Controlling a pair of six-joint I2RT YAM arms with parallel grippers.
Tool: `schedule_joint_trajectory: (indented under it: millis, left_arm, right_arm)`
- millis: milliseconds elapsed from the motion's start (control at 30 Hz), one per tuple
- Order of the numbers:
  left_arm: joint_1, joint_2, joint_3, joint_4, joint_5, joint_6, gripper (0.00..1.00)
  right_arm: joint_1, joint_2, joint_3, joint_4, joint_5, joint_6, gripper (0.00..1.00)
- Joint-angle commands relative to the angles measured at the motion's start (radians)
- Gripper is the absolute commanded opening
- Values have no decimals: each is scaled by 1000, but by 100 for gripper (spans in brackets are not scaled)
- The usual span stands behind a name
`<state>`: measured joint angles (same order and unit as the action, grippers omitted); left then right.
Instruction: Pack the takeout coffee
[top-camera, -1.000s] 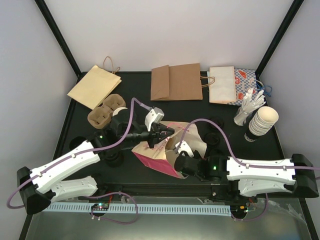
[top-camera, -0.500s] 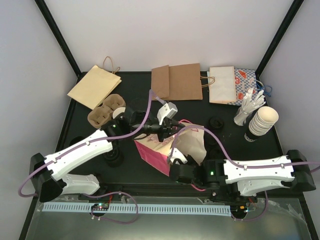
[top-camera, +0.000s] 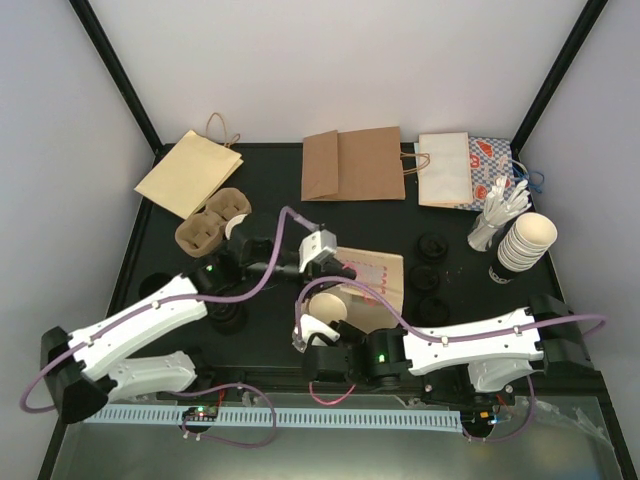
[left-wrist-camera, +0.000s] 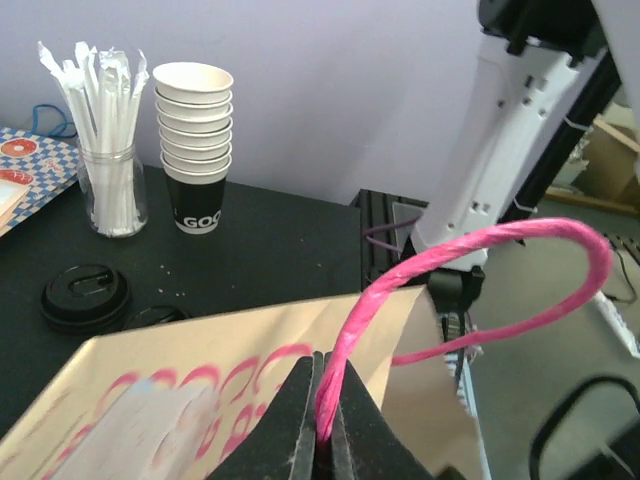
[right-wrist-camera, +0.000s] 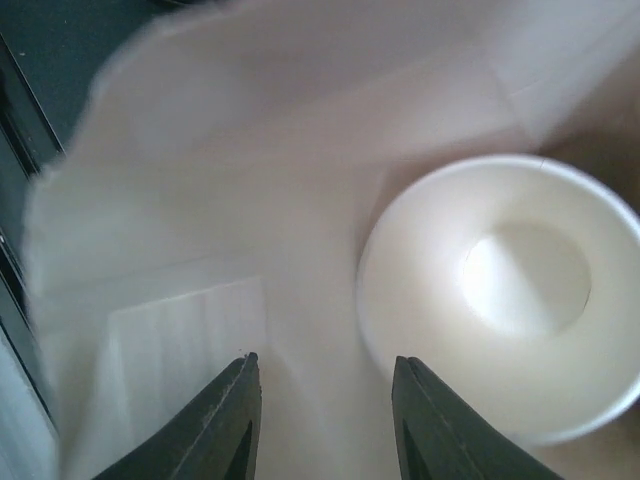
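The takeout coffee cup (right-wrist-camera: 510, 300) is a small white paper cup, cream inside. It lies inside the mouth of a tan paper bag (top-camera: 375, 280) with pink print, its open top facing the right wrist camera. From above, the cup (top-camera: 328, 305) shows at the bag's near-left opening. My right gripper (right-wrist-camera: 325, 400) is open just short of the cup, with only bag paper between its fingers. My left gripper (left-wrist-camera: 322, 365) is shut on the bag's pink twisted handle (left-wrist-camera: 480, 250), above the bag (left-wrist-camera: 200, 400). In the top view the left gripper (top-camera: 335, 263) is at the bag's far-left corner and the right gripper (top-camera: 312, 322) is below the cup.
A stack of nested cups (top-camera: 525, 245) and a jar of straws (top-camera: 495, 215) stand at the right, with black lids (top-camera: 432, 245) beside them. A cardboard cup carrier (top-camera: 210, 222) sits at the left. Flat paper bags (top-camera: 350, 165) lie along the back edge.
The bag has tipped from showing its pink side to lying flatter. My right gripper has drawn back to the near left, at the bag's mouth. The cup now shows in the mouth.
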<state>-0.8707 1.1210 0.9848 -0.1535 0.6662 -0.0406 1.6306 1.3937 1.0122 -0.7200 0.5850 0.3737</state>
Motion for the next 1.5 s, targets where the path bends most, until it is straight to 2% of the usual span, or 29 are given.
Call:
schedule_joint_trajectory:
  millis: [0, 167, 433, 500, 600, 767, 867, 1067, 1300, 1467]
  left_arm:
    - [6, -130, -85, 11, 8, 102, 2]
    - [6, -198, -156, 21, 3, 92, 1]
    - [6, -187, -157, 20, 5, 44, 2]
    - [6, -181, -155, 29, 15, 44, 2]
    - [6, -181, -148, 27, 22, 50, 2]
    - [6, -187, -148, 10, 29, 56, 2]
    - [6, -190, -154, 6, 37, 49, 2]
    - [6, -190, -176, 50, 60, 3, 1]
    - [6, -180, -180, 74, 76, -16, 2]
    - [6, -175, -180, 83, 76, -26, 1]
  right_arm:
    - [5, -14, 7, -18, 25, -60, 39]
    - [-3, -42, -35, -11, 49, -137, 39]
    - [-19, -86, -75, -46, 9, -216, 37]
    - [-17, -95, -89, -20, -36, -273, 36]
    - [-18, -131, -137, 60, -128, -420, 41]
    - [-24, -111, -123, 67, -47, -555, 41]
    - [-29, -101, -138, 71, -27, -695, 40]
    - [-78, -192, -200, 167, -47, -975, 40]
    - [-134, -141, -143, 120, -50, -1123, 40]
    - [-137, -117, -135, 155, -54, -1212, 41]
